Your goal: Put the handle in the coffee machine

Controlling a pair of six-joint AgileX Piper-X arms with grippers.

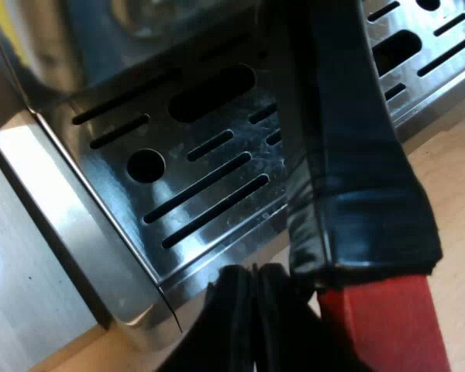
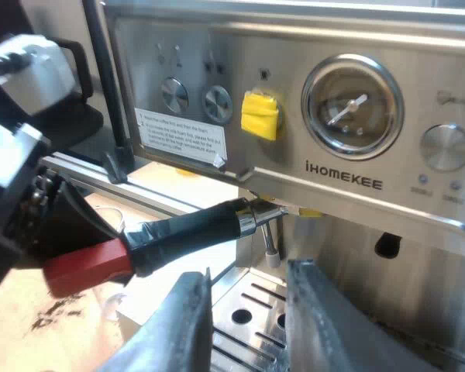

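One iHOMEKEE machine (image 2: 349, 186); left tool (image 1: 256, 273) clenched beside handle (image 1: 349, 155), right tool (image 2: 249, 273) released before it.

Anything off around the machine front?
A crumpled yellow tape patch is stuck on the front of the espresso machine beside the gauge. Dark specks, likely coffee grounds, are scattered on the table near the handle's red end.
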